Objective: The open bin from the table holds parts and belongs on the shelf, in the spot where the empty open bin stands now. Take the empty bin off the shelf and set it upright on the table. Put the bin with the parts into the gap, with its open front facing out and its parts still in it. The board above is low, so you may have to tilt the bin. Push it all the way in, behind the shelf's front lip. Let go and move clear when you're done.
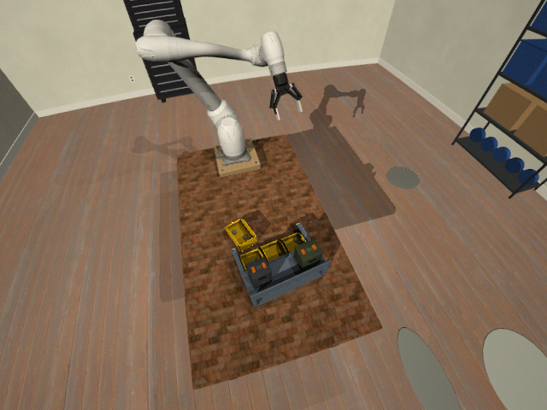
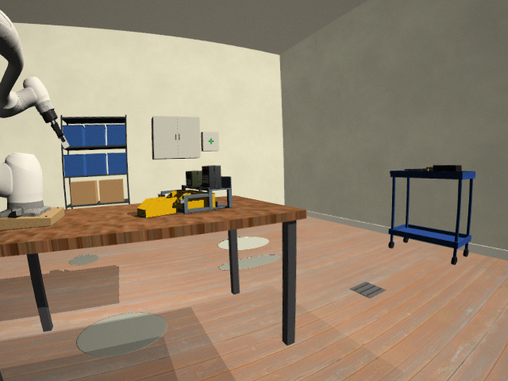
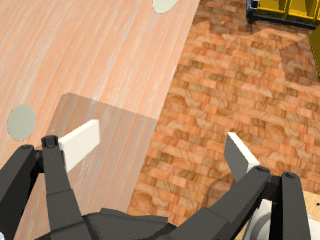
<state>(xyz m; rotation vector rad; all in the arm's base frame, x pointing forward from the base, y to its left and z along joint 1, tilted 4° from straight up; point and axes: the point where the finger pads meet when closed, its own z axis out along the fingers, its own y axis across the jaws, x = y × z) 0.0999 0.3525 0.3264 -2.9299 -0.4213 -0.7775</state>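
Note:
A yellow open bin point(image 1: 240, 233) with small grey parts in it sits on the wooden table, just in front of a low grey shelf point(image 1: 282, 269). The shelf's lower level holds three yellow open bins side by side point(image 1: 272, 249); I cannot tell which one is empty. In the side view the bin on the table point(image 2: 158, 205) lies before the shelf point(image 2: 198, 198). My gripper point(image 1: 287, 110) is open and empty, high in the air beside the arm's base, far from the bins.
Two dark boxes point(image 1: 258, 271) point(image 1: 308, 254) stand on the shelf's top board. The arm's base sits on a wooden block point(image 1: 236, 163) at the table's far end. A tall rack point(image 1: 512, 101) with blue bins stands off the table at the right.

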